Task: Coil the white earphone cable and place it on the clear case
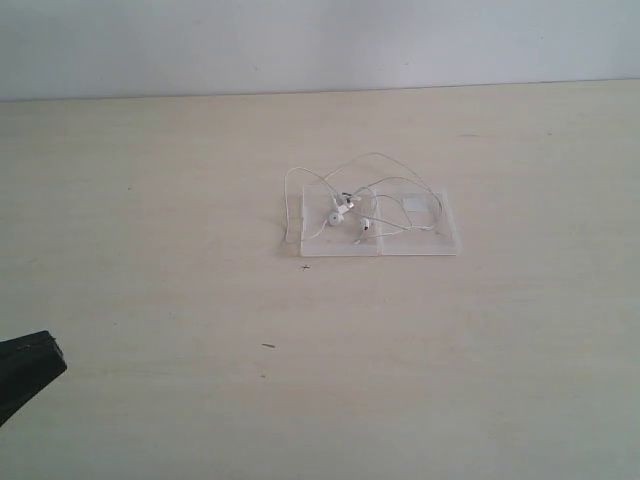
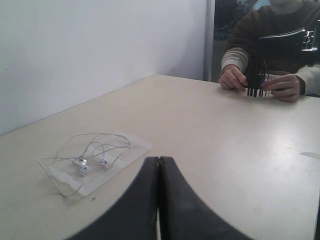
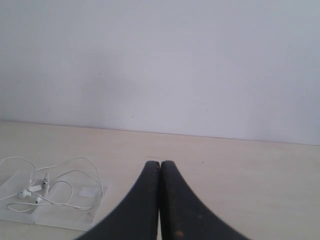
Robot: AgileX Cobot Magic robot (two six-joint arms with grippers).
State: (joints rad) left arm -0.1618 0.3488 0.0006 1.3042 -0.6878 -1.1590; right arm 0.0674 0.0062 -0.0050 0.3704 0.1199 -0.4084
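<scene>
The white earphone cable (image 1: 345, 205) lies in loose loops on and around the clear case (image 1: 432, 238), mid-table; both earbuds rest on the case's left half. The case lies flat, with a small white label (image 1: 420, 203) on its right half. In the left wrist view the cable (image 2: 82, 162) and case (image 2: 134, 149) lie well away from my left gripper (image 2: 159, 159), which is shut and empty. My left gripper (image 1: 50, 350) shows at the lower left edge of the exterior view. My right gripper (image 3: 160, 162) is shut and empty, apart from the cable (image 3: 45, 186) and case (image 3: 65, 215).
A person (image 2: 270, 20) sits at the table's far side in the left wrist view, hands on a black device (image 2: 282, 42). A white wall (image 1: 320, 40) backs the table. Small dark marks (image 1: 269, 346) dot the pale tabletop.
</scene>
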